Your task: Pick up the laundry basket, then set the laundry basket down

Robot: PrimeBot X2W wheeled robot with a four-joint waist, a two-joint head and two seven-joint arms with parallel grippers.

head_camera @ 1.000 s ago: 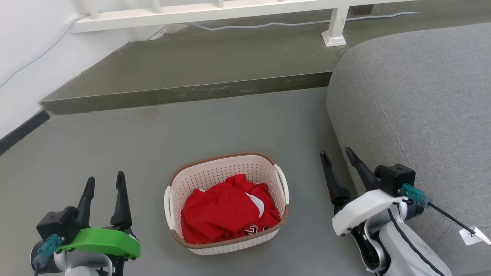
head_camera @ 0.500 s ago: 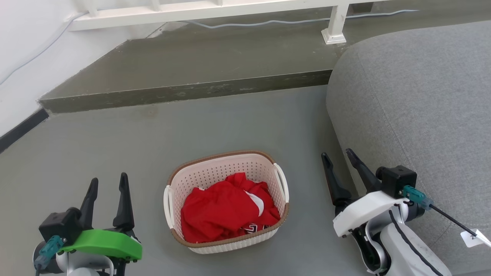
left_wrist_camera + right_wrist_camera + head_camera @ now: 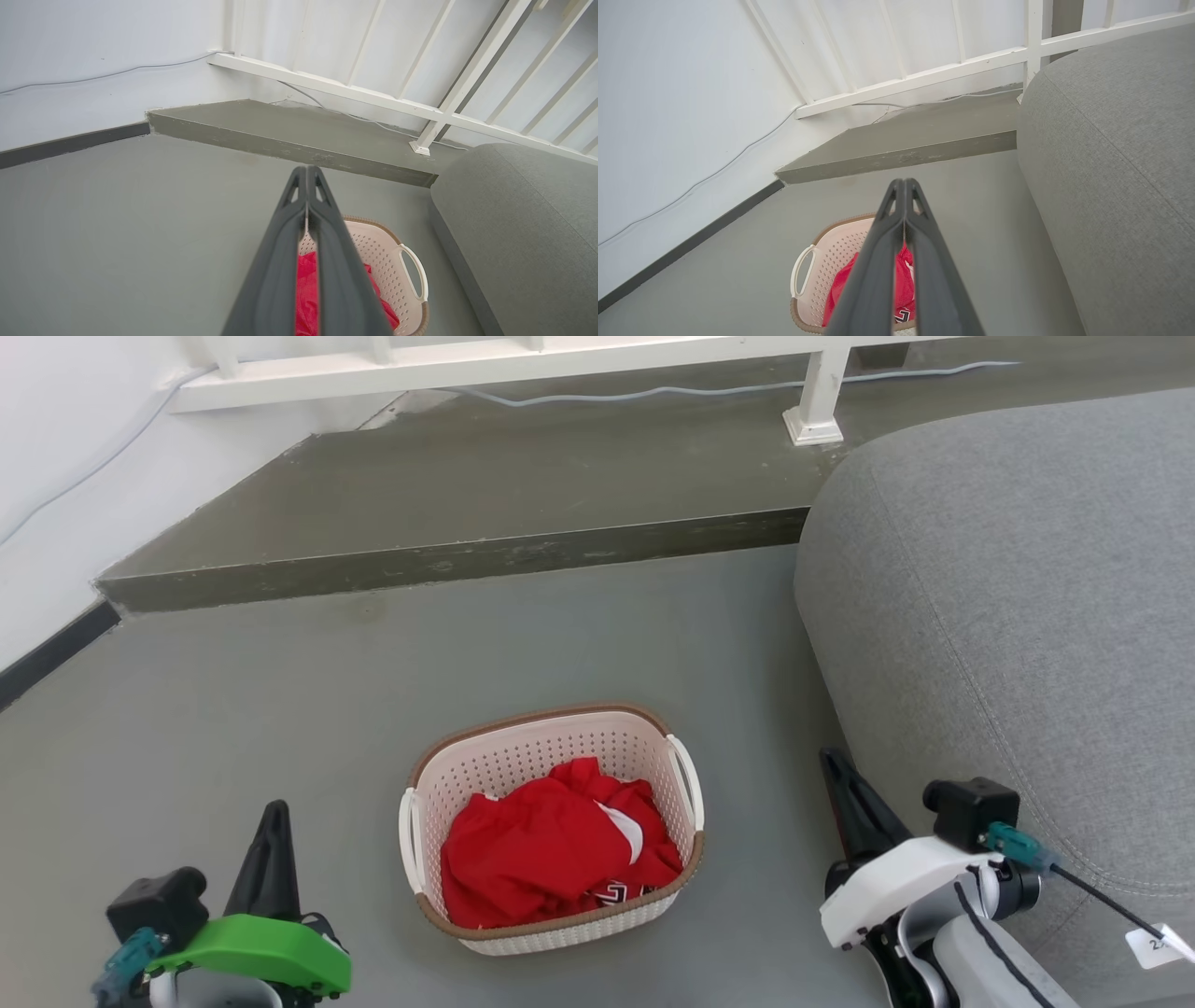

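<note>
The laundry basket [image 3: 523, 761], cream-white and perforated with a brown rim and white loop handles, stands on the grey floor and holds a crumpled red garment [image 3: 551, 849]. It also shows behind the fingers as the laundry basket [image 3: 387, 254] and the laundry basket [image 3: 831, 259]. My left gripper [image 3: 271, 817] is at the lower left, clear of the basket's left handle, its fingers pressed together on nothing; the left gripper [image 3: 307, 170] is shut tip to tip. My right gripper [image 3: 831, 761] hangs to the basket's right, apart from it, also shut and empty, as the right gripper [image 3: 903, 183] confirms.
A grey sofa [image 3: 1018, 597] fills the right side, close to my right arm. A raised dark step [image 3: 448, 560] crosses behind the basket, with a white railing [image 3: 523, 364] and a cable [image 3: 653, 394] beyond. A white wall [image 3: 56, 476] with a dark skirting lies left.
Both grippers have closed from open to shut, and both have drawn back lower in the head view. The basket has not moved.
</note>
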